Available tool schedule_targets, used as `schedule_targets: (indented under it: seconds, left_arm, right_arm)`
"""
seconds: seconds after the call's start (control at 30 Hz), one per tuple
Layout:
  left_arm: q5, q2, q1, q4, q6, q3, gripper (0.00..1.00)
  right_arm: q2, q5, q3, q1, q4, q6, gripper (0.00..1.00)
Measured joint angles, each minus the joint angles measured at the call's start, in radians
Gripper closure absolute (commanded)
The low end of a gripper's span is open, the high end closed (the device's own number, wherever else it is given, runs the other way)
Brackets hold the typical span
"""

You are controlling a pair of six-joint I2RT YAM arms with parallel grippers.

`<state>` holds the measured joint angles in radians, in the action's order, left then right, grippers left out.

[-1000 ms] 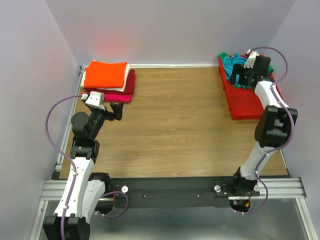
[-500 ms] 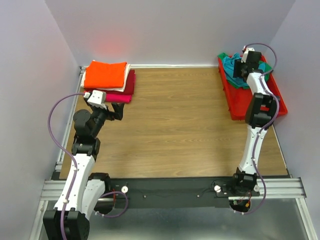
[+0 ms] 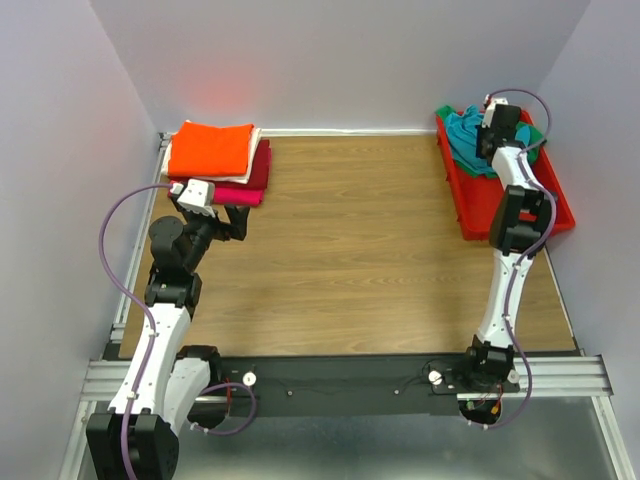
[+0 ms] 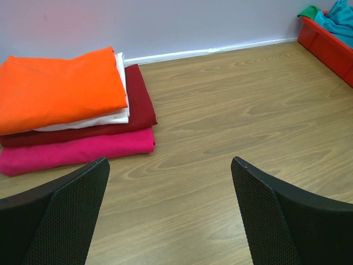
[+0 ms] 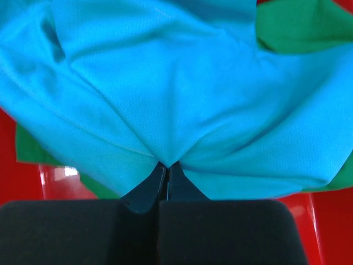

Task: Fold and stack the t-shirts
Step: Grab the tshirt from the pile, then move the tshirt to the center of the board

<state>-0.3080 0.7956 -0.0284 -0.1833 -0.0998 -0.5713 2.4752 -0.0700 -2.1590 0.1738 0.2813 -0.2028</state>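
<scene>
A: The right hand (image 5: 165,174) is pressed together on a small pinch of the teal t-shirt (image 5: 182,99), which lies heaped in the red bin (image 3: 480,205). What might fail?

B: That pinch looks thin; lifted fast, the cloth could slip free. The green t-shirt (image 5: 298,25) lies under and around it (touching, as far as I can tell), so it may drag along or snag on the bin's rim.

A: And the left hand (image 4: 170,165)?

B: Fingers wide apart, empty, over the surface (image 4: 220,110) near the folded stack (image 4: 66,110).

A: What can't you see?

B: How deep the fold sits between the fingers, which part of the shirt it is, and whether green is caught too.
</scene>
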Motion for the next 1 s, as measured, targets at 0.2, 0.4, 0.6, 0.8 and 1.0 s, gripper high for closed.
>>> schedule_targets:
  seconds: [0.2,0.4,0.6,0.8,1.0]
  left_arm:
    - [0.000,-0.001,0.000,0.002,0.002,0.000,0.02]
    - [0.000,-0.009,0.000,0.002,0.001,0.000,0.02]
    - [-0.001,-0.025,0.000,0.001,0.000,0.000,0.02]
    - [-0.012,-0.044,0.000,0.000,-0.003,0.000,0.02]
    - [-0.018,-0.052,-0.002,-0.002,-0.005,0.000,0.02]
  right_arm:
    - [-0.197,0.029,0.259,0.000,-0.020,0.009,0.99]
    - [-0.526,0.088,0.513,0.000,-0.066,0.030,0.99]
    - [-0.825,0.135,0.690,-0.009,-0.095,0.042,0.99]
    - [-1.009,0.166,0.724,-0.072,-0.056,0.026,0.99]
    - [-1.043,0.340,0.456,-0.156,0.114,0.048,0.99]
